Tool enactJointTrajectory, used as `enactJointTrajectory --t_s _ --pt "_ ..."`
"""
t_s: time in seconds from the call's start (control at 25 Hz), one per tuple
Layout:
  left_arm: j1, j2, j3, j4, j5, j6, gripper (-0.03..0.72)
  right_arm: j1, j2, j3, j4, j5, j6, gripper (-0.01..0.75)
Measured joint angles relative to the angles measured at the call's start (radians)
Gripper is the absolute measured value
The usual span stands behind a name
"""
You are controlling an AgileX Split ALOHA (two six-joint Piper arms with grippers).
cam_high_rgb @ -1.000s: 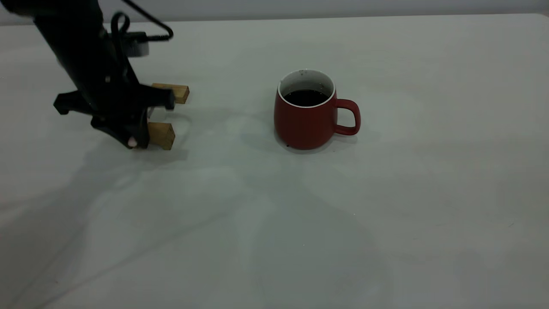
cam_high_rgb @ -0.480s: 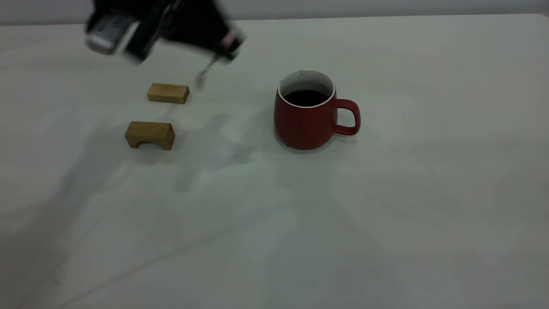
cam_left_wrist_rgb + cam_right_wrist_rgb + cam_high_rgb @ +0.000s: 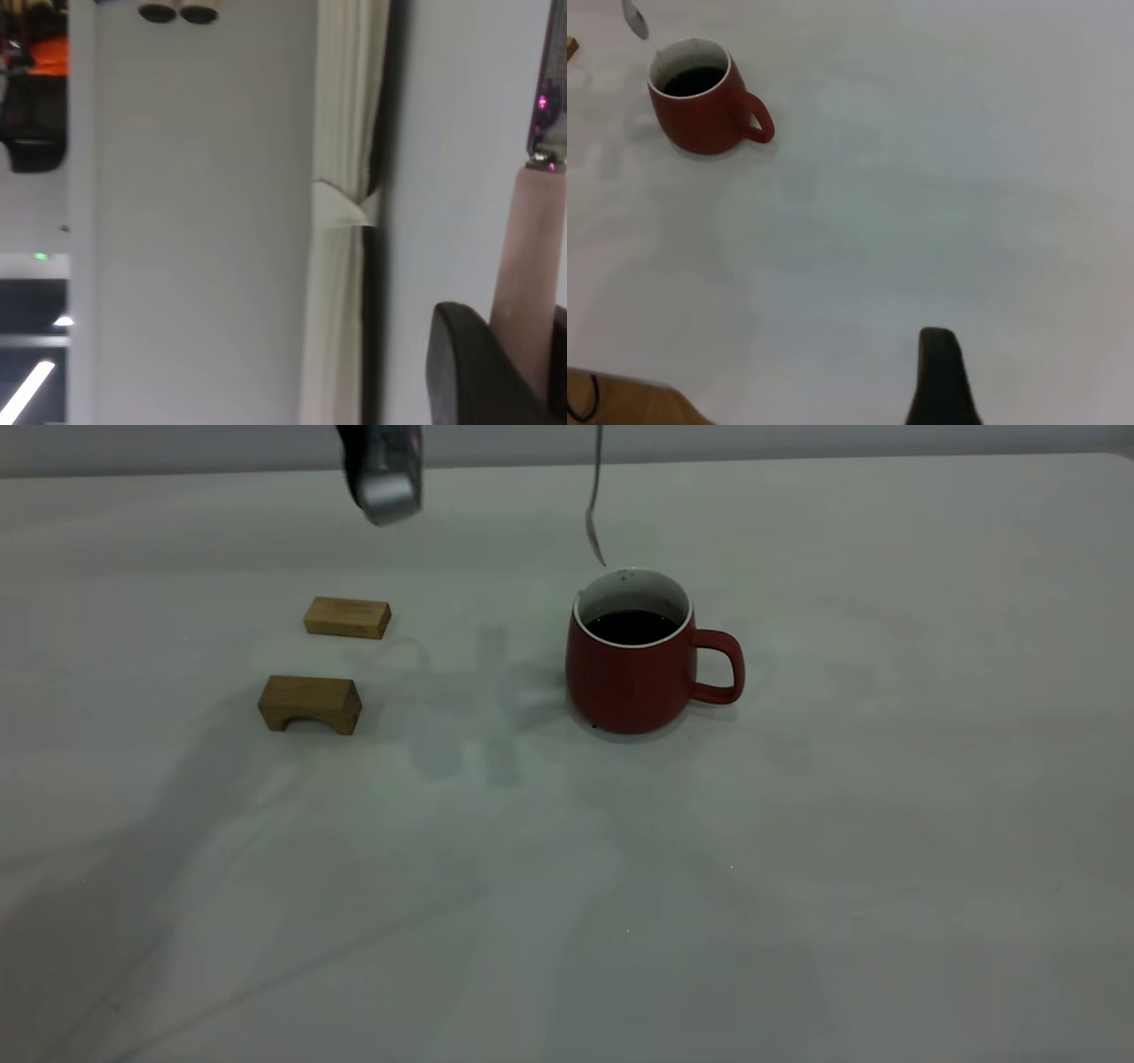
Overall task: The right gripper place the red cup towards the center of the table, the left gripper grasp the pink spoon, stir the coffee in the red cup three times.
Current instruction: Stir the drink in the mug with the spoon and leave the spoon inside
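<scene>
The red cup (image 3: 633, 677) stands near the middle of the table (image 3: 797, 868), handle to the right, with dark coffee (image 3: 631, 626) inside. The pink spoon (image 3: 595, 514) hangs upright with its grey bowl just above the cup's far left rim, clear of the coffee. In the left wrist view my left gripper (image 3: 523, 345) is shut on the spoon's pale pink handle (image 3: 530, 257). In the exterior view only its silver-grey module (image 3: 385, 478) shows at the top edge. My right gripper (image 3: 943, 376) shows only as a dark tip, far from the cup (image 3: 700, 111).
Two wooden blocks lie left of the cup: a flat one (image 3: 347, 617) farther back and an arched one (image 3: 310, 703) nearer. The table's far edge (image 3: 797, 459) runs well behind the cup.
My left gripper rose from between the wooden blocks with the spoon and swung right. The spoon now hangs upright above the cup's rim. The cup has not moved.
</scene>
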Motion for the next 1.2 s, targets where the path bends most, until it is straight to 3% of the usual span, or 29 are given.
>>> enactJointTrajectory --t_s 0.56,0.92,1.2 --pt "-0.023 0.191 -0.061 -0.045 -0.040 0.148 0.168 0.000 0.000 0.000 0.000 0.000 0.001 0.587" --pt "-0.039 0.220 -0.115 -0.047 -0.134 0.195 0.168 0.000 0.000 0.000 0.000 0.000 0.001 0.586" --pt "-0.071 0.220 -0.119 -0.010 -0.075 0.023 0.168 0.000 0.000 0.000 0.000 0.000 0.001 0.586"
